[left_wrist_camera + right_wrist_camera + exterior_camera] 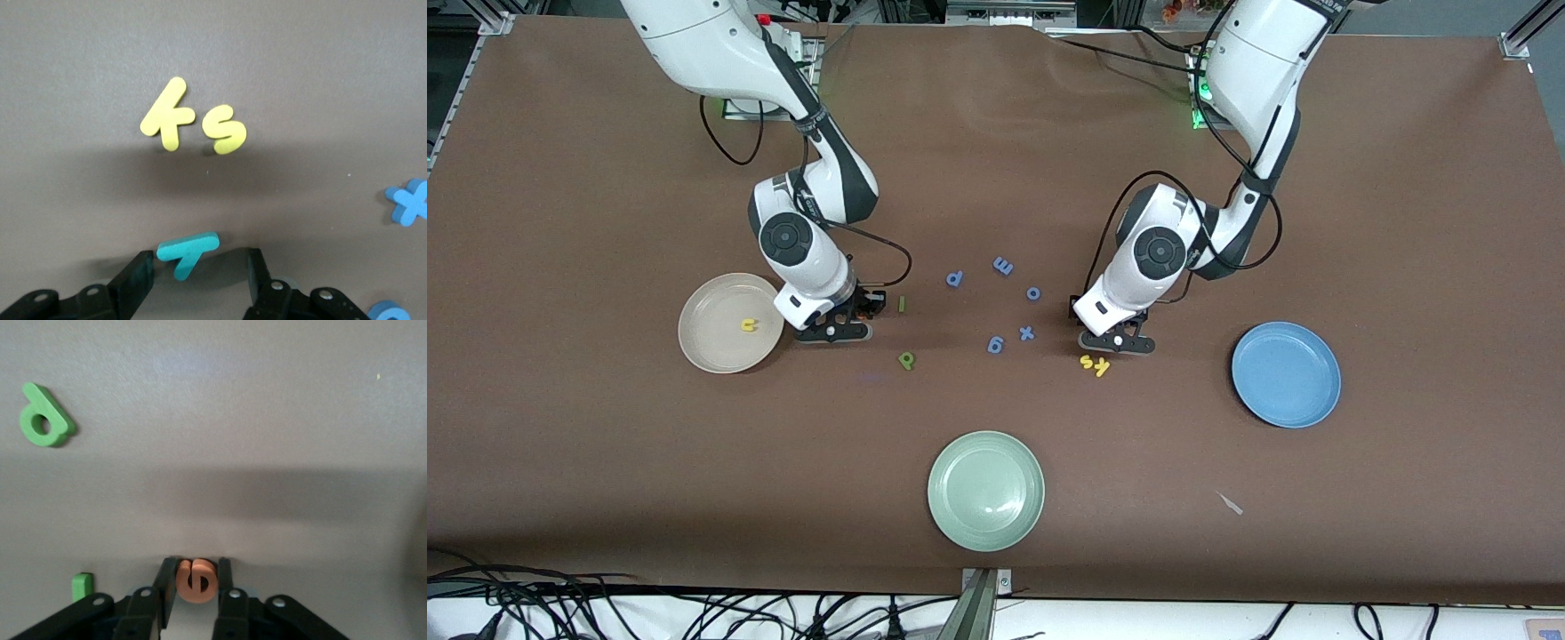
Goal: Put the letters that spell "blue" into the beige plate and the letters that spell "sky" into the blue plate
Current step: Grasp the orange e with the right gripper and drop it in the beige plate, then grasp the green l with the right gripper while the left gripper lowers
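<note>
My right gripper [197, 567] is low at the table beside the beige plate [707, 342], shut on the orange e [196, 581]. A yellow u [749, 325] lies in that plate. The thin green l [902, 304] and the green b [907, 360] lie on the table close by. My left gripper [198, 265] stands open at the table, with the teal y [187, 248] lying between its fingers. The yellow k [168, 120] and the yellow s [225, 130] lie side by side just nearer the front camera. The blue plate [1286, 373], toward the left arm's end, holds nothing.
Several blue letters [996, 344] are scattered between the two grippers, one of them an x [410, 203] close to the left gripper. A pale green plate [985, 489] sits near the front edge. A small pale scrap [1230, 504] lies nearer the front camera than the blue plate.
</note>
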`<state>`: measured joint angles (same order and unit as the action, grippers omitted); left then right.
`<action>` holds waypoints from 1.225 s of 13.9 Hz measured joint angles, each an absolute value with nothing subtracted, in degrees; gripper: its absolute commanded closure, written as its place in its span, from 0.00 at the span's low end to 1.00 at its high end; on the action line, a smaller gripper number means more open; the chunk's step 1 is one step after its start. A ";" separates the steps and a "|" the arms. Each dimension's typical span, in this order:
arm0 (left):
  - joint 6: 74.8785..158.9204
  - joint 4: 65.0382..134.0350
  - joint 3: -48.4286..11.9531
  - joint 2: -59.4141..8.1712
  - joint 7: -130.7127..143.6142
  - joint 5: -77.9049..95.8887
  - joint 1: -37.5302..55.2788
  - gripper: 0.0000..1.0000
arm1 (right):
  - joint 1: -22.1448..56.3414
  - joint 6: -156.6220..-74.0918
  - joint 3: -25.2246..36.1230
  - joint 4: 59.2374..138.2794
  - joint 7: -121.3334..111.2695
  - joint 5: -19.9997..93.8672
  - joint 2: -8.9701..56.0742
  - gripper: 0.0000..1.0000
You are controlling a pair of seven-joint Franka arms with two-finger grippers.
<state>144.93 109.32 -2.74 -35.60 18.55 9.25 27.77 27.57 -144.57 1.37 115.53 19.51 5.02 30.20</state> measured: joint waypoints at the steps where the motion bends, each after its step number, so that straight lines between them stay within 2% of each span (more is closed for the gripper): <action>1: 144.93 109.13 -2.73 -35.64 18.58 9.25 27.77 0.37 | 27.57 -142.08 1.60 114.08 19.51 5.02 30.18 0.74; 6: 144.89 109.08 -2.42 -35.69 18.59 9.25 27.76 0.67 | 27.39 -128.91 8.11 108.82 10.19 5.02 28.25 0.74; 10: 144.90 108.82 -2.48 -35.71 18.51 9.25 27.84 0.70 | 27.03 -123.95 15.35 108.86 -0.79 5.02 27.37 0.74; 11: 144.90 108.82 -2.47 -35.72 18.51 9.25 27.84 0.66 | 26.82 -123.53 16.72 108.97 -2.98 5.02 27.48 0.72; 12: 144.90 108.81 -2.46 -35.72 18.51 9.25 27.84 0.50 | 26.08 -123.31 17.46 109.09 -4.75 5.02 27.62 0.51; 13: 144.90 108.78 -2.46 -35.73 18.51 9.25 27.84 0.32 | 25.06 -123.25 17.75 109.16 -5.92 5.02 27.82 0.04; 14: 144.93 108.64 -2.40 -35.74 18.51 9.25 27.84 0.25 | 24.12 -123.25 17.85 109.17 -6.65 5.02 28.05 0.00; 17: 145.13 105.97 -1.16 -35.81 18.54 9.25 27.76 0.25 | 23.60 -123.25 17.60 109.15 -6.75 5.02 28.18 0.00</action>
